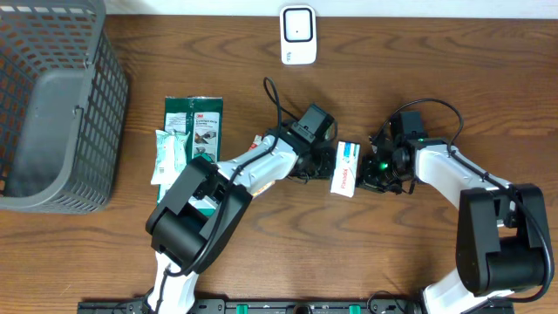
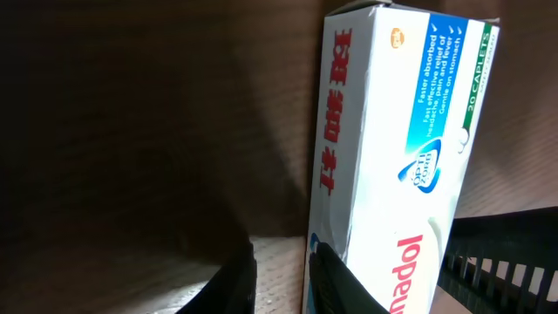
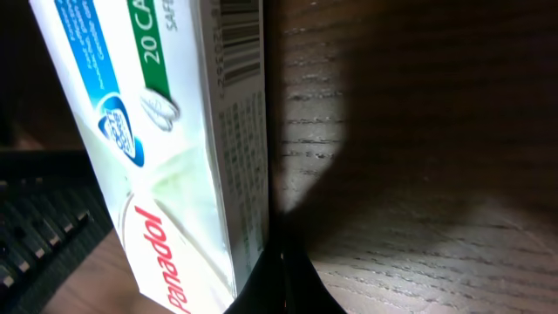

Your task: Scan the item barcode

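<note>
Plainly, no firm grip is seen: the left hand (image 2: 281, 266) is held slightly spread, only bench (image 1: 418, 70) showing in the gap, one finger (image 2: 338, 277) against the box (image 1: 347, 168). The right hand (image 3: 281, 279), pressed together and empty, is set at the box's other side. Flanked rather than clasped, the box could be tipped or skidded, and its barcode (image 3: 240, 44) turned from the scanner (image 1: 297, 35), well beyond the box.

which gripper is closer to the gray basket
Left. The left gripper is on the side of the Panadol box that faces the gray basket; the right gripper is on the box's far side, farther away.
</note>
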### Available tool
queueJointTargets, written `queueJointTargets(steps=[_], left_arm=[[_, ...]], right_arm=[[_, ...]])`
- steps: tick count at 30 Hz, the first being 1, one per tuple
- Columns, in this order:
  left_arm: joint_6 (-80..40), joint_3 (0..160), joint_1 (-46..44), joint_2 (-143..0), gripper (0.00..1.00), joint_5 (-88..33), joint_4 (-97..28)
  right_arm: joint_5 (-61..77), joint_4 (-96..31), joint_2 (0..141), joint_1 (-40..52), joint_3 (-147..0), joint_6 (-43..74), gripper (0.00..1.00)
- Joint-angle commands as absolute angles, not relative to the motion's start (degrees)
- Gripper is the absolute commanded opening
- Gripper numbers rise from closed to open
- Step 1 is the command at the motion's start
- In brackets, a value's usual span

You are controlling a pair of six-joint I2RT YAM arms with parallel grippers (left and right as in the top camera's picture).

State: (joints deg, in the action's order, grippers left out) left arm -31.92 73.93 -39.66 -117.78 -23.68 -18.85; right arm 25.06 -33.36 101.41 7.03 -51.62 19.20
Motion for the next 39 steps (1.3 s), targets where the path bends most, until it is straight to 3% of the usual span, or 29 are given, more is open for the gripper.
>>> queueJointTargets(steps=[1, 26, 39], left_arm=[[-33.56, 72.44, -41.95, -121.51, 0.25, -25.08, -19.86], [-33.71, 72.44, -42.63, -121.51, 0.25, -24.86, -18.98], [-33.21, 72.44, -42.61, -121.51, 0.29, -6.7, -13.13]], right_arm=[[23.59, -32.97, 101.25, 8.1, -50.83, 22.44, 0.01], [17.98, -32.36, 101.25, 11.99, -50.83, 36.84, 0.01], [12.25, -35.0, 101.25, 12.08, -50.83, 35.05, 0.01]])
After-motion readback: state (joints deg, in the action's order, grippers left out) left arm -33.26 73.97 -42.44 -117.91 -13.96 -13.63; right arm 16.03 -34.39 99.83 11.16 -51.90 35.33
